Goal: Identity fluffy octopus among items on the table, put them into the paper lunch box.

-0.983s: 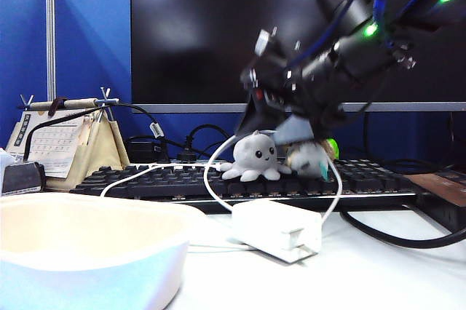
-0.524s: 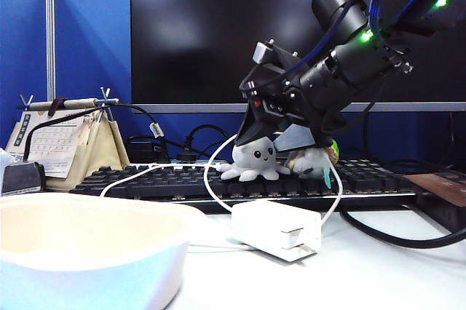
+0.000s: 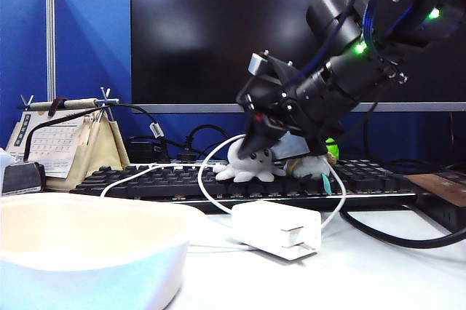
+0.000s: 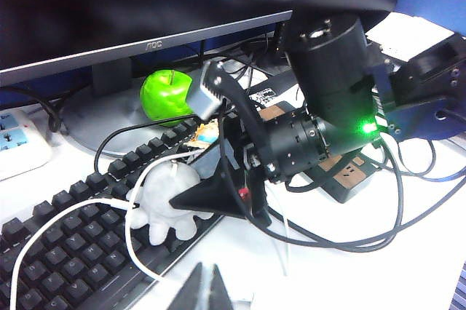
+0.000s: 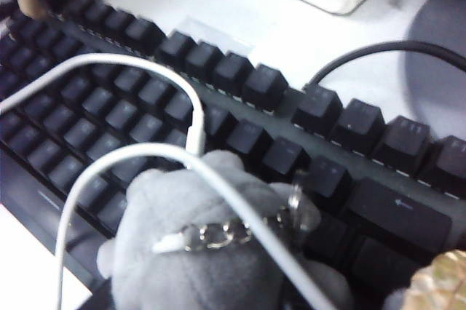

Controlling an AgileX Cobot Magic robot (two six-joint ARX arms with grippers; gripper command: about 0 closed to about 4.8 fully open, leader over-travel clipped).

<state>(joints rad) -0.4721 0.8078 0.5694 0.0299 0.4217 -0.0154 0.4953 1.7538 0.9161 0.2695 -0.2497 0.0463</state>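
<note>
The fluffy octopus (image 3: 246, 169), light grey, sits on the black keyboard (image 3: 138, 179), with a white cable (image 3: 211, 179) looped around it. My right gripper (image 3: 268, 156) has come down over its head and hides part of it, jaws open on either side. From the left wrist view, one black finger (image 4: 211, 197) lies beside the octopus (image 4: 162, 195). The right wrist view shows the octopus (image 5: 196, 266) and its key chain (image 5: 218, 236). The paper lunch box (image 3: 87, 252) stands at the near left. My left gripper (image 4: 207, 292) hangs shut above the table, apart from both.
A white power adapter (image 3: 277, 231) lies in front of the keyboard. Another plush with a teal patch (image 3: 313, 167) sits right beside the octopus. A green apple (image 4: 166, 95) rests on the monitor stand, and a desk calendar (image 3: 58, 142) stands at the back left.
My right gripper has sunk onto the octopus and now covers more of its head than before. Its jaws stand a little narrower. The left arm has not moved.
</note>
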